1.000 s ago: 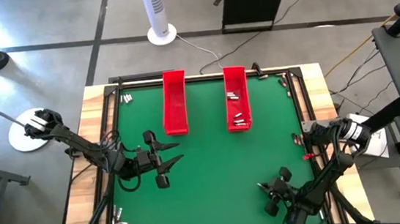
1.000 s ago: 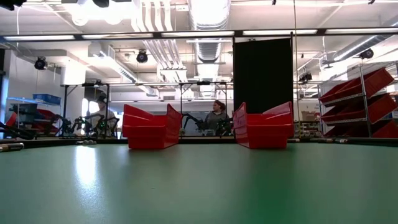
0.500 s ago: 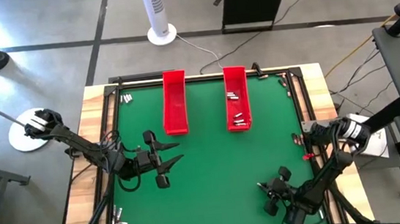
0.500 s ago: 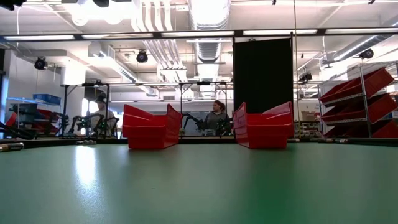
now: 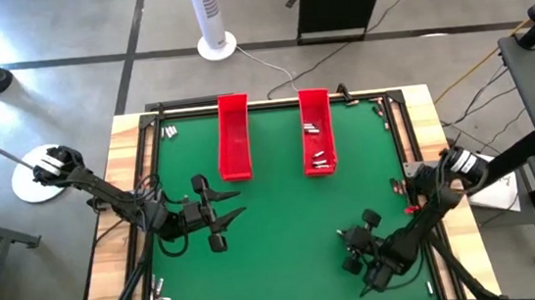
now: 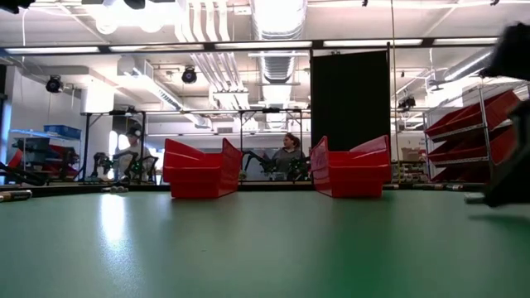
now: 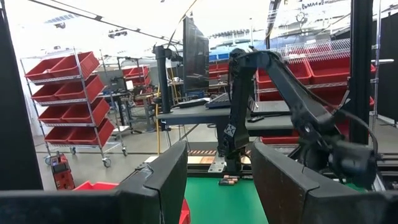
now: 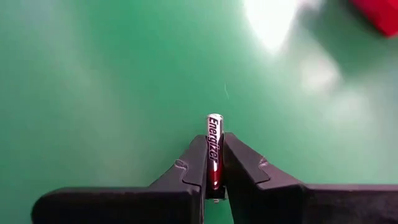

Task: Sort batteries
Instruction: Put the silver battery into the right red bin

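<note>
My right gripper (image 5: 355,256) hovers over the green mat (image 5: 276,238) near the table's near right corner, shut on a dark red and silver battery (image 8: 214,142). My left gripper (image 5: 225,223) waits open over the mat's left half, nothing between its fingers (image 7: 217,183). Two long red trays stand at the far side. The right tray (image 5: 314,116) has several batteries (image 5: 318,157) lying in it. The left tray (image 5: 232,134) shows none. My right gripper pinches the battery's long sides (image 8: 214,163) between its two fingers (image 8: 196,163). The battery lies along the fingers, and its silver end (image 8: 215,118) sticks out past the fingertips. The fingers slant down toward the mat; the battery looks clear of it.
Loose batteries lie on the mat at the far left corner (image 5: 168,132), the near left corner (image 5: 160,296) and the far right corner (image 5: 382,109). A black frame (image 5: 273,100) borders the mat. In the low view my right arm (image 6: 512,124) shows blurred at the right edge.
My right gripper has risen and gone a little toward the table's left, still shut on the battery. It has come into the low view at the right edge.
</note>
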Tool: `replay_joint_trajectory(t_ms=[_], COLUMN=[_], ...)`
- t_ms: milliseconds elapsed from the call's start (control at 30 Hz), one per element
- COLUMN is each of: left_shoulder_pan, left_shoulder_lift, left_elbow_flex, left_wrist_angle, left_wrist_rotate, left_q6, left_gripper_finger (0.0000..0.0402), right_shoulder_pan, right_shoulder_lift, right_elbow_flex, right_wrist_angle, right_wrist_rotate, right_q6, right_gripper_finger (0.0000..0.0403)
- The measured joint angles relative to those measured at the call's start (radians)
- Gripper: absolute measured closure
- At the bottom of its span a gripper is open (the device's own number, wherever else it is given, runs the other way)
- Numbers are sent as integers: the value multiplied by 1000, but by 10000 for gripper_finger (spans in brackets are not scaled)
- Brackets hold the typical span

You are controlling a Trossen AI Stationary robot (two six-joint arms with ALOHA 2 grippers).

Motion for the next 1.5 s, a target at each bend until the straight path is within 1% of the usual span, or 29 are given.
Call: replay_joint_trajectory(t_ms=[167, 367, 467, 600, 767, 867, 1000, 1067, 1300, 1400, 1500], left_shoulder_pan=[0, 0, 0, 0, 0, 0, 0, 0, 0, 0, 0], left_shoulder_lift=[0, 0, 0, 0, 0, 0, 1, 1, 0, 0, 0], left_elbow_flex=[0, 0, 0, 0, 0, 0, 0, 0, 0, 0, 0], left_wrist_angle=[-15, -25, -30, -36, -39, -44, -68, -73, -61, -62, -64], left_wrist_rotate=[0, -1, -1, -2, -2, -2, -2, -3, -2, -2, -1], left_q6=[10, 14, 18, 18, 18, 16, 20, 24, 21, 21, 21], left_gripper_finger=[244, 244, 244, 244, 244, 244, 244, 244, 244, 244, 244], right_shoulder_pan=[-71, -186, -266, -412, -604, -716, -849, -917, -1124, -1198, -1257], right_shoulder_lift=[-99, -245, -303, -343, -345, -345, -343, -337, -280, -244, -201], right_elbow_flex=[2, 2, 2, 6, 43, 85, 146, 171, 224, 230, 229], right_wrist_angle=[1, 0, 0, 1, 0, -33, -97, -106, -104, -100, -95], right_wrist_rotate=[-38, -96, -124, -204, -326, -410, -421, -444, -552, -618, -661], right_q6=[-156, -408, -566, -776, -1026, -1126, -1264, -1337, -1544, -1612, -1664], right_gripper_finger=[375, 374, 374, 374, 374, 374, 374, 374, 374, 374, 374])
